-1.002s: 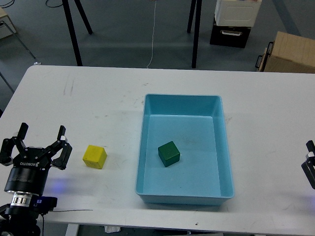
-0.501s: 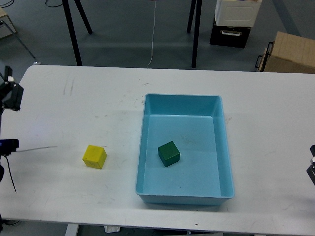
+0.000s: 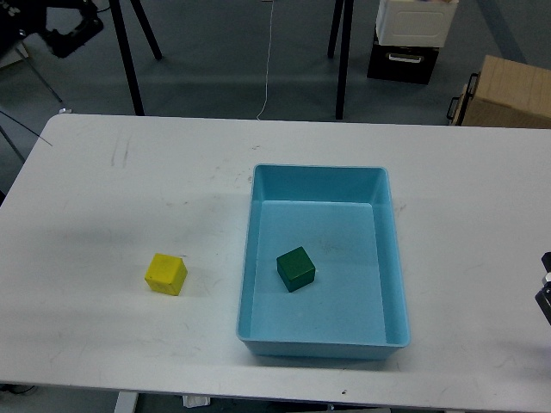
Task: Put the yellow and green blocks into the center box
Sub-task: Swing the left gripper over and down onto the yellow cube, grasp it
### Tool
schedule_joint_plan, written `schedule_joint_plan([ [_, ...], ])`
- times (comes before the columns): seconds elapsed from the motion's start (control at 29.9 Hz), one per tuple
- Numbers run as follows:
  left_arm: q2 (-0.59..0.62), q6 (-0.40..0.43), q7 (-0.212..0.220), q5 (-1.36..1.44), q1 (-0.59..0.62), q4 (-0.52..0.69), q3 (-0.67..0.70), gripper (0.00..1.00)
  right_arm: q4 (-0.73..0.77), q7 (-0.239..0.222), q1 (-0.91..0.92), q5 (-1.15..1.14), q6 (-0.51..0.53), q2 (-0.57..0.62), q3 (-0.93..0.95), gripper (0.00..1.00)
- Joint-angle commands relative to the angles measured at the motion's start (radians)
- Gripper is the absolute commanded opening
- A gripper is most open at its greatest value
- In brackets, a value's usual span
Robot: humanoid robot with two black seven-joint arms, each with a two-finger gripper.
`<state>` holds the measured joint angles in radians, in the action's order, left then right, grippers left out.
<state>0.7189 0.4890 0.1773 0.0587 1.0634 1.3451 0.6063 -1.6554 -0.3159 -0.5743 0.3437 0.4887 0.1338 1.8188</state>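
The black two-finger left gripper (image 3: 62, 24), seen a second ago low at the left beside the yellow wooden block (image 3: 165, 274), is now raised to the top-left corner, beyond the white table (image 3: 129, 181).

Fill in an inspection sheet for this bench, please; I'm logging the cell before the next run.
Surface: white table, scuffed, marks near the left rear.
Job's things: green block inside the blue box; yellow block on the table, left of the box, apart from it.
Clutter: nothing seen.
Claws: left claw raised at top left, state unclear; right claw only partly in view at the right edge.
Cables: white cable on the floor behind.
Surroundings: black stand legs, wooden cabinet.
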Motion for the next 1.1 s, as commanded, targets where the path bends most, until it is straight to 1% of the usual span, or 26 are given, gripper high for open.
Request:
schedule_joint_plan([
  [0.0, -0.042, 0.0, 0.005, 0.088, 0.211, -0.004, -0.268, 1.0, 0.005, 0.0, -0.006, 0.0, 0.0, 0.001, 0.002, 1.0],
  [0.2, -0.147, 0.0, 0.094, 0.17, 0.415, 0.0, -0.616, 1.0, 0.008, 0.0, -0.001, -0.002, 0.0, 0.0, -0.006, 1.0],
  [0.33, -0.191, 0.0, 0.102, 0.294, 0.539, 0.023, -0.805, 1.0, 0.009, 0.0, 0.002, -0.002, 0.0, 0.0, -0.007, 1.0],
  [0.43, -0.216, 0.0, 0.103, 0.312, 0.648, 0.039, -0.948, 1.0, 0.028, 0.0, 0.002, -0.002, 0.0, 0.0, -0.009, 1.0],
  [0.53, -0.24, 0.0, 0.105, 0.357, 0.705, 0.055, -1.085, 1.0, 0.043, 0.0, 0.004, -0.002, 0.0, 0.0, -0.01, 1.0],
  [0.67, -0.239, 0.0, 0.105, 0.469, 0.704, 0.083, -1.175, 1.0, 0.052, 0.0, 0.005, -0.002, 0.0, 0.0, -0.01, 1.0],
  [0.77, -0.231, 0.0, 0.105, 0.51, 0.673, 0.083, -1.231, 1.0, 0.074, 0.0, 0.005, -0.002, 0.0, 0.0, -0.012, 1.0],
  [1.07, -0.159, 0.0, 0.1, 0.641, 0.543, 0.072, -1.237, 1.0, 0.115, 0.0, 0.008, -0.002, 0.0, 0.001, -0.018, 1.0],
])
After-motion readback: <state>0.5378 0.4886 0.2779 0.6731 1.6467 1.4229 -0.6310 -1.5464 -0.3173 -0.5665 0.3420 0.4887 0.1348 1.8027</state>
